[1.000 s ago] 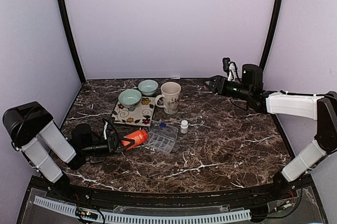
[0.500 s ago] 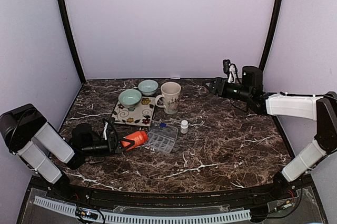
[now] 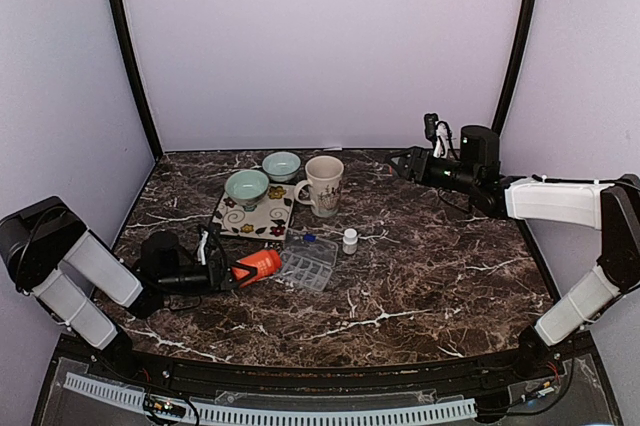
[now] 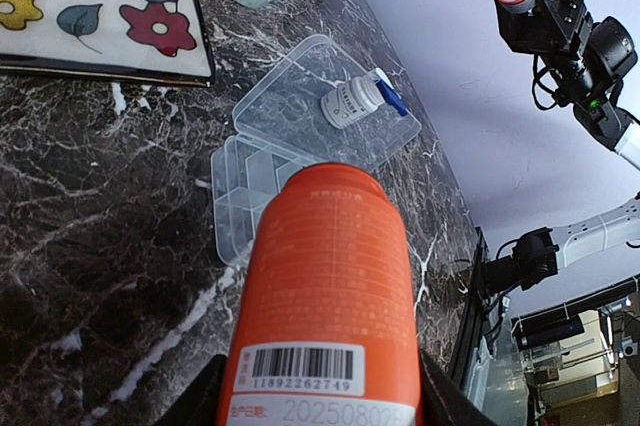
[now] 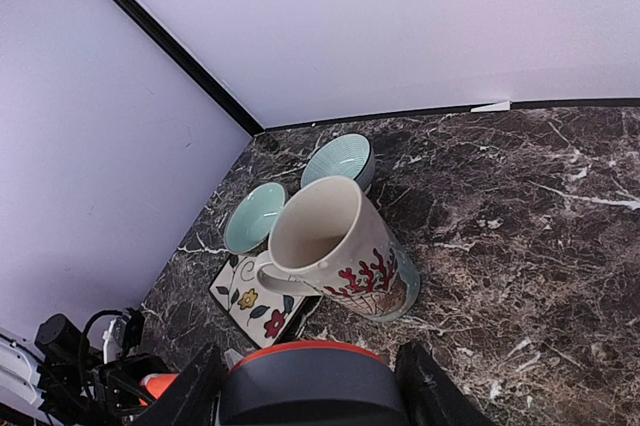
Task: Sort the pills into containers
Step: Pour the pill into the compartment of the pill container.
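Note:
An orange pill bottle (image 3: 257,265) lies level just above the table, its open mouth toward a clear plastic pill organizer (image 3: 307,263) with its lid open. My left gripper (image 3: 225,271) is shut on the bottle (image 4: 325,286) near its base, a finger on each side. A small white bottle (image 3: 350,240) stands right of the organizer (image 4: 300,126). My right gripper (image 3: 405,161) hangs high at the back right, shut on a dark cap with a red rim (image 5: 305,386). No pills show in any view.
A flowered mug (image 3: 324,184) stands behind the organizer. Left of it a floral tile (image 3: 262,218) carries a teal bowl (image 3: 247,187), with a second bowl (image 3: 282,164) behind. A small blue object (image 3: 309,238) lies at the organizer's far edge.
The left arm's upper links have sunk a little and its wrist has edged right. The orange bottle and the right gripper with the cap are almost where they were.

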You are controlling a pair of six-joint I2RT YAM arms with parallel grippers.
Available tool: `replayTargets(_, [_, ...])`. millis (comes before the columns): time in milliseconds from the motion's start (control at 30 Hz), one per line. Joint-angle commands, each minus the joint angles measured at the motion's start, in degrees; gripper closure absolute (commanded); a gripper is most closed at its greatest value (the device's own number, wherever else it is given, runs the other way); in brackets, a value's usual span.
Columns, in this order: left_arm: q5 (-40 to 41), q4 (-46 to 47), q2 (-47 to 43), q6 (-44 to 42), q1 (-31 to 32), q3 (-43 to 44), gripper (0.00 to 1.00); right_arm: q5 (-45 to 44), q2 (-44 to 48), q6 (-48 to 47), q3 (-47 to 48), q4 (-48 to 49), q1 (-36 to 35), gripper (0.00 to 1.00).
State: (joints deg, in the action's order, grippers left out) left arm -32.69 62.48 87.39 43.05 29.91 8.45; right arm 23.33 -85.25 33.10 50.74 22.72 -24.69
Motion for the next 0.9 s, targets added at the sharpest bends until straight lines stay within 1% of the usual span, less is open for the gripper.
replayTargets(0, [-0.07,-0.42,-0.72,-1.87,0.32,1.95,0.92,0.76,-0.54,-0.62,1.54,1.37,0.48,0.56])
replayTargets(233, [-0.26,0.23,0.66,-1.78,0.32,2.38,0.93,0.85,-1.29,-0.4,1.63,1.82,0.56,0.56])
replayTargets(867, [1.4,-4.2,-1.18,-3.36,0.32,2.8,0.93,1.22,-1.87,-0.07,1.25,2.41,0.87,0.56])
